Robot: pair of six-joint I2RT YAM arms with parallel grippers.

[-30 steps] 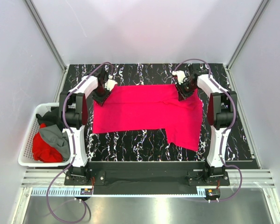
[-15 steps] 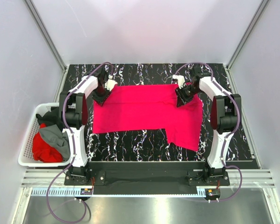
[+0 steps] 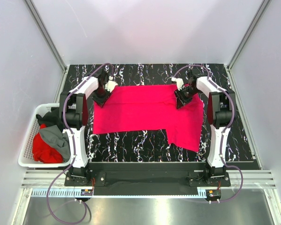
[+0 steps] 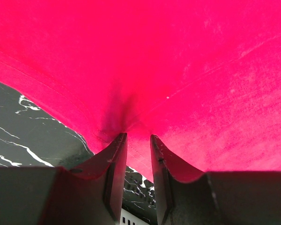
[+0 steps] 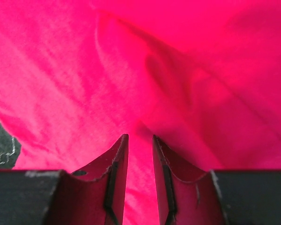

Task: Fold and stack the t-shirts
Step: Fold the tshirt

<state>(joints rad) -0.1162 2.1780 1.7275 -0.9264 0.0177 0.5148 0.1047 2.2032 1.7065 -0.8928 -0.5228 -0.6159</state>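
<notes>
The pink shirt lies spread on the table. The left claw, nearly closed, hovers just over the cloth near its left edge, holding nothing; the right claw is likewise over its right-hand part, not gripping it.

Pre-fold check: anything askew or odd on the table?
Only the crimson-pink cloth t-shirt: its near edge is stepped, its right-hand part reaching further forward than the rest, so it lies lopsided. The left gripper and right gripper are both over the cloth, short of its far edge. Nothing spilled or damaged.

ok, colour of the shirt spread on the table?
Bright crimson-pink, plain, no print visible on the t-shirt; top external view shows it best.
</notes>
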